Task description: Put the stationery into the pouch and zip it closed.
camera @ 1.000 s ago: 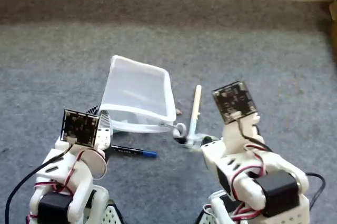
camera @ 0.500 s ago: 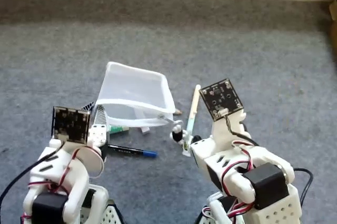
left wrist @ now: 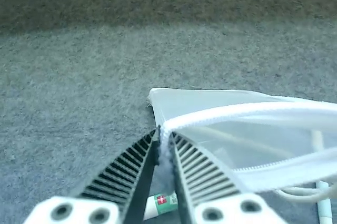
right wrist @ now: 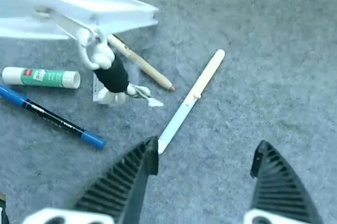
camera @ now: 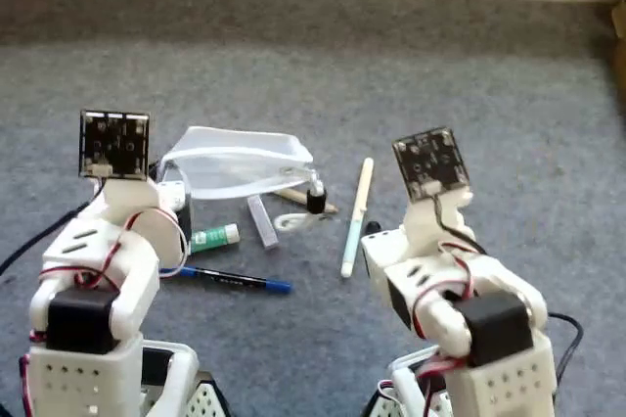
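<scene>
The pale pen (right wrist: 189,100) lies just beyond the wide-spread right gripper (right wrist: 206,155), running near-to-far; the left gripper (left wrist: 164,141) pinches the pouch (left wrist: 231,137) corner.

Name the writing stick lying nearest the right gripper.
The cream-and-pale-blue pen, its blue end beside the right gripper; the blue-capped marker and pencil lie farther off.

Legible text: none. Glue stick (right wrist: 41,77) label and black pen (right wrist: 50,116) barrel are showing print too small to read.
</scene>
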Robot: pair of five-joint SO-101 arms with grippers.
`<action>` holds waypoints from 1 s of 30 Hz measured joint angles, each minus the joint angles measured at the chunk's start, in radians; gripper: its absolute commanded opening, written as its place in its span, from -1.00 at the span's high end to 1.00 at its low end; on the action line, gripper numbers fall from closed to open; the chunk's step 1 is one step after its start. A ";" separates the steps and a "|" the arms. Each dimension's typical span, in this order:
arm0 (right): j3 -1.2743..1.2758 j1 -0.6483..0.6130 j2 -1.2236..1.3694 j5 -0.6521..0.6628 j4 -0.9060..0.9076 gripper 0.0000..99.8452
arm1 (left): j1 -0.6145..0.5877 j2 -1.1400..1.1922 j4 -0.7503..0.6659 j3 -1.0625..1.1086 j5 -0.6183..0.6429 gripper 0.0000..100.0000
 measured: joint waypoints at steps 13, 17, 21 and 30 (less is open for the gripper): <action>-0.005 0.000 0.339 -0.107 -0.161 0.47 | -0.035 0.241 0.095 -0.199 0.040 0.99; -0.005 0.000 0.420 -0.109 -0.221 0.47 | -0.035 0.244 0.100 -0.199 0.058 0.99; -0.005 0.000 0.531 -0.152 -0.287 0.47 | -0.054 0.244 0.100 -0.195 0.058 0.99; -0.005 0.028 0.703 -0.180 -0.494 0.58 | -0.086 0.244 0.100 -0.193 0.063 0.99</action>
